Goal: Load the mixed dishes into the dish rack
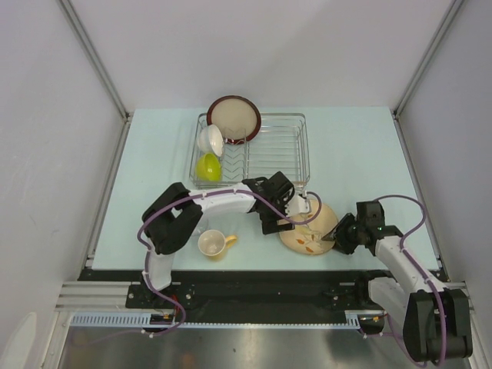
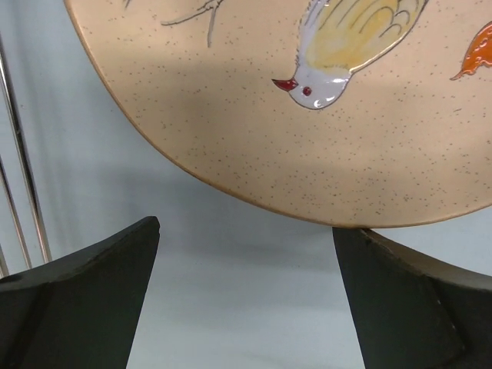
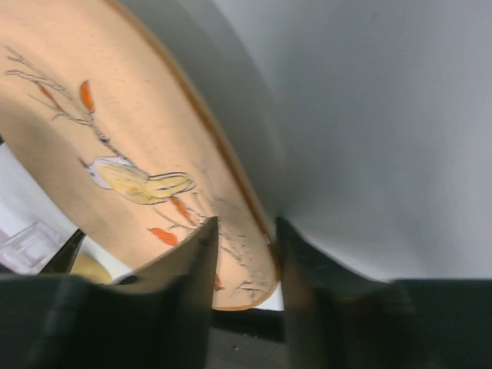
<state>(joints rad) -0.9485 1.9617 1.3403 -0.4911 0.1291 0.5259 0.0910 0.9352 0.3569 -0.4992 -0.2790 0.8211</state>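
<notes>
Closing on rim of cream plate point(image 3: 115, 138) (bird, orange leaves): R gripper point(image 3: 244, 227); L gripper point(image 2: 246, 229) spread, prob. not touching.

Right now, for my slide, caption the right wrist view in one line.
Right pincer closes on the rim of the bird-painted plate, one finger on each face.

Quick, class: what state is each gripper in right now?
Left gripper: open, empty.
Right gripper: closing on the plate rim.
</notes>
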